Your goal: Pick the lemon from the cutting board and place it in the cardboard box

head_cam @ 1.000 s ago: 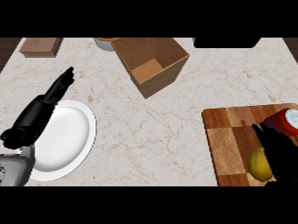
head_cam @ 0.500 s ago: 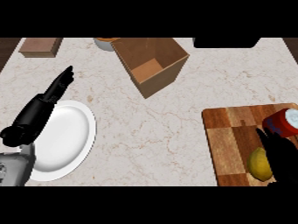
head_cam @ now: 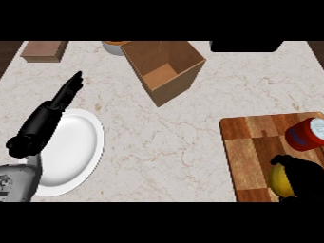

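At the near right edge, the right hand (head_cam: 310, 179) is lying over the lemon (head_cam: 279, 180), which is sitting on the near part of the board (head_cam: 247, 156); the hand is covering the fruit's right side, and its fingers appear to be curling about it, though how fully they are closing cannot be told, since most of the hand is running out of view. The lemon is resting on the wood, so by my judgement the grasp is being made and the lift is not yet begun. Just beyond the hand, a red can (head_cam: 308, 134) is standing on the same board, close enough that a rising hand is risking a brush against it. At the near left, the left hand (head_cam: 61, 98) is lying with fingers straight and pointing away, resting partly over a white plate (head_cam: 80, 152) and taking no part in the work, which is keeping it clear of the carrying path. Farther off, near the middle of the counter (head_cam: 171, 137), the box (head_cam: 166, 69) is standing open, upright so its mouth is facing up, well apart from the board; that opening is suiting a drop from above. At the far edge, a small wooden block (head_cam: 43, 50) and a bowl (head_cam: 115, 46) are standing, the bowl just beside the box.
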You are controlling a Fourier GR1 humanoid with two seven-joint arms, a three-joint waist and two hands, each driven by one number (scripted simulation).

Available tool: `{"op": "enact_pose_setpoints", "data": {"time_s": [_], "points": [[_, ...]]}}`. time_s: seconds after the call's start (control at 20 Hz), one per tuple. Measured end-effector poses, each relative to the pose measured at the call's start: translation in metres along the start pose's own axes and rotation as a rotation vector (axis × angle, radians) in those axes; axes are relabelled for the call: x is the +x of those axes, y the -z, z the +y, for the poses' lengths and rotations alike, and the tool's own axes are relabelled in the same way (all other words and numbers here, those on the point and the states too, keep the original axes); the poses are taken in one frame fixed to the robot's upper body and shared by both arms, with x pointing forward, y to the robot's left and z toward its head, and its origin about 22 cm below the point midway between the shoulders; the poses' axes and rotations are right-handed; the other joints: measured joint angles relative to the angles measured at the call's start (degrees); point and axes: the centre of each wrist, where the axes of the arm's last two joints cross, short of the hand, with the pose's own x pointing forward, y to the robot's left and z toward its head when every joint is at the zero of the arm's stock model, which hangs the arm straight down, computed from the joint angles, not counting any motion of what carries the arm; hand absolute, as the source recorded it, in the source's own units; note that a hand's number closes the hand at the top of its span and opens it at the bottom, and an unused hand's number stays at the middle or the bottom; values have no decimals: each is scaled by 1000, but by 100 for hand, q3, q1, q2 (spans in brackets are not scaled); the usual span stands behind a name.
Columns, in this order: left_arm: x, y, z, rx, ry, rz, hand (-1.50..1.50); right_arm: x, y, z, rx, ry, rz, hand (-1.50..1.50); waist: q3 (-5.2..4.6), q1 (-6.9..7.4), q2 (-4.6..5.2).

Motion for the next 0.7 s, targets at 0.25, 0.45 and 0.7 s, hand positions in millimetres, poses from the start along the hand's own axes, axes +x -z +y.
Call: {"op": "enact_pose_setpoints", "data": {"time_s": [0.25,0.45,0.7], "points": [[3,4,1,6,-2,1,0,1,12,1,-97,-38,-63,150,-21,9,-10],[6,1,0,7,4,-2,0,5,16,0,-159,-60,-98,150,-26,7,-12],[8,8,-1,-22,-8,-20,0,72,20,-19,-269,-30,-204,150,-12,209,36]]}}
